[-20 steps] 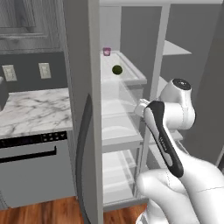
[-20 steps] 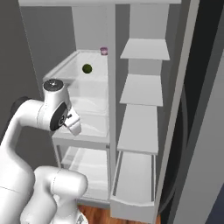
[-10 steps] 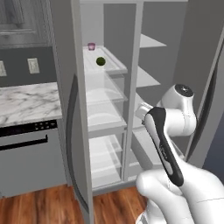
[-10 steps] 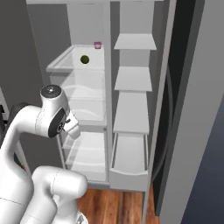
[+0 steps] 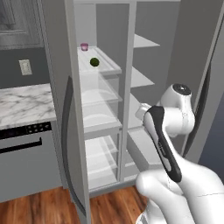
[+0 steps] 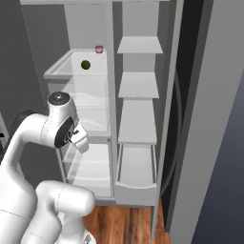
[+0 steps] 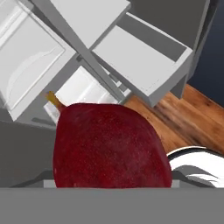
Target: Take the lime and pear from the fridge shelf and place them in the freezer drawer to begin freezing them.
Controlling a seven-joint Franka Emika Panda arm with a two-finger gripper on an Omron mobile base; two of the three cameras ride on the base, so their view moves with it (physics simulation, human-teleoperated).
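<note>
In the hand view, the pear (image 7: 109,146) hides the gripper's fingertips from us, so we cannot tell how the jaws stand; its underside is cut off at 6 o'clock. The freezer drawer (image 7: 168,52) is cropped at 1 o'clock. From the right base view, the arm hides the left part of the lower bins, and the pink cup (image 6: 99,49) is small but visible.

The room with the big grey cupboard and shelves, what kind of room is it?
Most likely a kitchen: a tall grey open fridge with a small dark green lime on its glass shelf, a marble-look white countertop, and a grey-fronted oven beneath it.
</note>
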